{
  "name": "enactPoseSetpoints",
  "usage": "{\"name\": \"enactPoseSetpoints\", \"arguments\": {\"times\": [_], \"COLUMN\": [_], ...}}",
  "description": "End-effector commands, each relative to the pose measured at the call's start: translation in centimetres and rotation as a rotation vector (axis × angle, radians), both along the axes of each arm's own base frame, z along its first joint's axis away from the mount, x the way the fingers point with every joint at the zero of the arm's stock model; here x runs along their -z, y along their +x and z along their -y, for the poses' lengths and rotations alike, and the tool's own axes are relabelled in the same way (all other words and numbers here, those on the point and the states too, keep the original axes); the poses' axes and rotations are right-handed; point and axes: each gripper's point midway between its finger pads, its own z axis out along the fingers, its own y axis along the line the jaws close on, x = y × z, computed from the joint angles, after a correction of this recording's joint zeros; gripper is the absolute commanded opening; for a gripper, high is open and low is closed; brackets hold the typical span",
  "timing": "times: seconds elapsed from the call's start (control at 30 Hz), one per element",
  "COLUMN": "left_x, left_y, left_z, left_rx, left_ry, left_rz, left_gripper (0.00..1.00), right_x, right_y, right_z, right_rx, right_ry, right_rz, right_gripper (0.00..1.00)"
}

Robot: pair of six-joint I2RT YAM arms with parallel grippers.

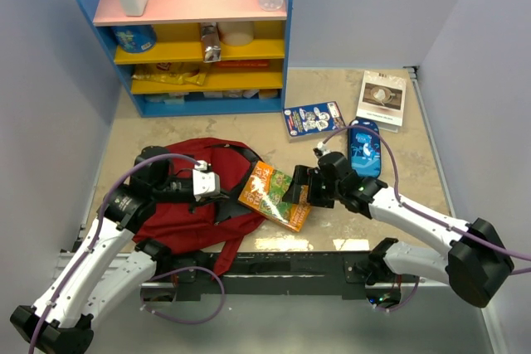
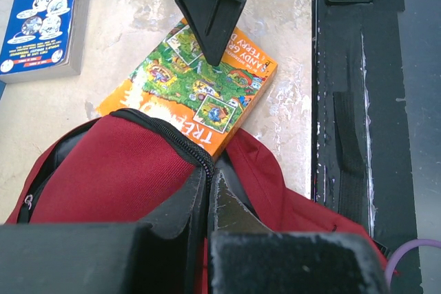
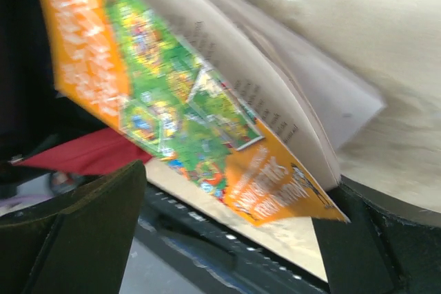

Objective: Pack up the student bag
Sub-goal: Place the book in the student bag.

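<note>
The dark red student bag (image 1: 178, 221) lies at the near left of the table, its black zipper mouth (image 2: 169, 139) facing right. My left gripper (image 2: 209, 170) is shut on the bag's zipper edge; it also shows in the top view (image 1: 231, 196). An orange and green picture book (image 1: 274, 192) lies half on the table with its left end at the bag's mouth (image 2: 200, 84). My right gripper (image 1: 300, 191) is open at the book's right edge. One of its fingers (image 2: 213, 29) rests over the cover. In the right wrist view the book (image 3: 207, 115) is tilted, its cover drooping between the spread fingers (image 3: 76, 239).
A blue book (image 1: 314, 119), a white book (image 1: 382, 97) and a blue pencil case (image 1: 363, 148) lie at the right rear. A blue and yellow shelf (image 1: 199, 39) with bottles and cans stands at the back left. A black rail (image 2: 358, 101) runs along the near edge.
</note>
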Motion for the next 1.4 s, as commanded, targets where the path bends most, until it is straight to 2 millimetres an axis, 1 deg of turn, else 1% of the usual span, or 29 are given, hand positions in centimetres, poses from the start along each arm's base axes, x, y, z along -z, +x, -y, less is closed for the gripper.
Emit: {"name": "enactPoseSetpoints", "arguments": {"times": [0.0, 0.07, 0.1, 0.17, 0.2, 0.27, 0.3, 0.33, 0.4, 0.43, 0.47, 0.5, 0.53, 0.57, 0.6, 0.67, 0.7, 0.8, 0.87, 0.9, 0.97, 1.03, 1.13, 1.2, 1.23, 1.37], "left_x": [-2.6, -2.7, -2.7, -2.8, -2.8, -2.7, -2.6, -2.7, -2.8, -2.8, -2.7, -2.7, -2.8, -2.9, -2.9, -2.8, -2.7, -2.6, -2.5, -2.6, -2.6, -2.5, -2.4, -2.5, -2.4, -2.5], "left_y": [-0.2, -0.3, -0.2, -0.2, -0.3, -0.4, -0.3, -0.3, -0.4, -0.4, -0.4, -0.4, -0.4, -0.4, -0.4, -0.4, -0.4, -0.4, -0.3, -0.4, -0.3, -0.3, -0.3, -0.2, -0.2, -0.1], "left_z": [0.7, 0.6, 0.7, 0.7, 0.7, 0.8, 0.7, 0.7, 0.7, 0.7, 0.7, 0.7, 0.8, 0.8, 0.8, 0.7, 0.7, 0.7, 0.8, 0.8, 0.8, 0.8, 0.9, 0.8, 0.8, 0.8], "left_rx": [0.049, 0.05, 0.05, 0.052, 0.052, 0.054, 0.052, 0.053, 0.051, 0.051, 0.055, 0.056, 0.055, 0.054, 0.055, 0.054, 0.054, 0.054, 0.054, 0.056, 0.055, 0.056, 0.058, 0.055, 0.055, 0.055], "left_ry": [-0.065, -0.063, -0.063, -0.071, -0.072, -0.073, -0.073, -0.072, -0.07, -0.07, -0.071, -0.074, -0.075, -0.077, -0.077, -0.074, -0.072, -0.07, -0.069, -0.071, -0.07, -0.071, -0.07, -0.069, -0.065, -0.064], "left_rz": [0.06, 0.065, 0.065, 0.069, 0.066, 0.063, 0.06, 0.06, 0.065, 0.065, 0.061, 0.062, 0.062, 0.063, 0.065, 0.062, 0.058, 0.053, 0.053, 0.055, 0.052, 0.055, 0.05, 0.051, 0.047, 0.052], "left_gripper": [0.0, 0.0, 0.0, 0.0, 0.0, 0.0, 0.0, 0.0, 0.0, 0.0, 0.0, 0.0, 0.0, 0.0, 0.0, 0.0, 0.0, 0.0, 0.0, 0.0, 0.0, 0.0, 0.0, 0.0, 0.0, 0.0], "right_x": [1.1, 1.0, 1.4, 2.0, 2.3, 3.4, 3.7, 4.6, 5.0, 5.7, 5.9, 5.9, 5.9, 6.2, 6.3, 5.4, 4.4, 1.8, 0.8, 0.0, -0.8, -2.2, -4.1, -4.1, -3.5, 0.8], "right_y": [0.4, 0.4, 0.0, -0.5, -0.7, -1.3, -1.4, -1.7, -1.3, -1.2, -1.0, -0.2, -0.1, 0.5, 0.6, 2.1, 2.7, 4.2, 4.8, 5.2, 5.6, 6.0, 6.0, 5.4, 5.0, 3.1], "right_z": [3.5, 4.1, 4.9, 5.5, 5.4, 5.5, 5.3, 5.3, 4.7, 4.7, 4.5, 3.8, 3.1, 2.4, 2.1, 1.0, 0.3, -1.5, -2.1, -2.6, -3.0, -3.8, -4.8, -4.9, -4.8, -2.9], "right_rx": [0.076, 0.106, 0.12, 0.136, 0.133, 0.14, 0.136, 0.135, 0.135, 0.139, 0.138, 0.142, 0.121, 0.114, 0.103, 0.107, 0.105, 0.094, 0.079, 0.072, 0.06, 0.048, 0.034, 0.028, 0.029, 0.034], "right_ry": [-0.192, -0.218, -0.25, -0.273, -0.266, -0.265, -0.257, -0.264, -0.242, -0.246, -0.239, -0.213, -0.191, -0.176, -0.17, -0.138, -0.11, -0.035, -0.022, -0.012, 0.0, 0.04, 0.103, 0.137, 0.132, 0.043], "right_rz": [0.011, -0.001, -0.019, -0.044, -0.057, -0.092, -0.098, -0.119, -0.113, -0.12, -0.112, -0.088, -0.091, -0.083, -0.08, -0.038, -0.019, 0.04, 0.064, 0.082, 0.105, 0.139, 0.166, 0.157, 0.14, 0.057], "right_gripper": [0.99, 0.99, 0.99, 0.99, 0.99, 0.99, 0.99, 0.99, 0.99, 0.99, 0.99, 0.99, 0.99, 0.99, 0.99, 0.99, 0.99, 0.99, 0.99, 0.99, 0.99, 0.99, 0.99, 0.99, 0.99, 0.99]}}
